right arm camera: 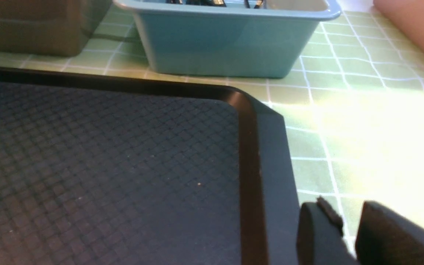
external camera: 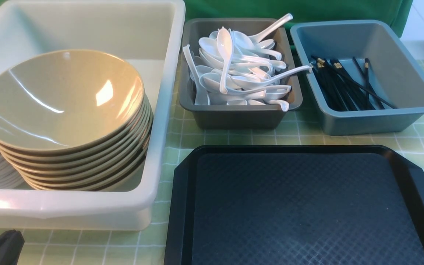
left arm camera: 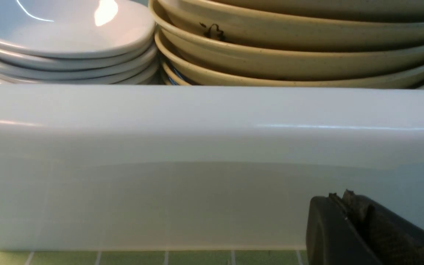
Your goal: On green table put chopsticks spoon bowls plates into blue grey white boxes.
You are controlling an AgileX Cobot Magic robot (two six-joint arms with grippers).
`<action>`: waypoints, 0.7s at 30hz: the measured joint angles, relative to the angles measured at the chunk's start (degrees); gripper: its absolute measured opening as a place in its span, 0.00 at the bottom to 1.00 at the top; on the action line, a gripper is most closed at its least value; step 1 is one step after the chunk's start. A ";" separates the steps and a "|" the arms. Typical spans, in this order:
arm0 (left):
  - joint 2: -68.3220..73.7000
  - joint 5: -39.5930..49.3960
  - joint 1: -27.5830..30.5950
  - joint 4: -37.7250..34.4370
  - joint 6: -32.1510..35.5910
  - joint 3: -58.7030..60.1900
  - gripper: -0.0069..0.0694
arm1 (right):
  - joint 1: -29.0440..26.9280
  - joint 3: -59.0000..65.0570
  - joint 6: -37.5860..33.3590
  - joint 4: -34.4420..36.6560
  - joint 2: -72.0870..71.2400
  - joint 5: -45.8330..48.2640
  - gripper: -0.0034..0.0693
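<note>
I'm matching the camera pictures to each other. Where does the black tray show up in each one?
Front view: lower right.
Left wrist view: not in it.
Right wrist view: lower left.
Shared landmark, front and right wrist views only: the blue box, just beyond the tray.

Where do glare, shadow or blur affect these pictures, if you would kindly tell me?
Front view: bright reflections on the glossy tan bowl; left wrist view: a glare spot inside the white ceramic bowl; right wrist view: the green gridded tablecloth washes out to near white at one side, and the dark gripper fingers look soft.
</note>
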 joint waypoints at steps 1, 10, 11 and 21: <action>0.00 0.00 0.00 0.00 0.00 0.00 0.09 | -0.34 0.00 0.00 0.00 0.00 0.00 0.28; 0.00 -0.05 0.00 0.00 0.00 0.06 0.09 | -0.42 0.00 0.00 0.00 0.00 -0.01 0.29; 0.00 -0.05 0.00 0.00 0.00 0.06 0.09 | -0.42 0.00 0.00 0.00 0.00 -0.01 0.29; 0.00 -0.05 0.00 0.00 0.00 0.06 0.09 | -0.42 0.00 0.00 0.00 0.00 -0.01 0.30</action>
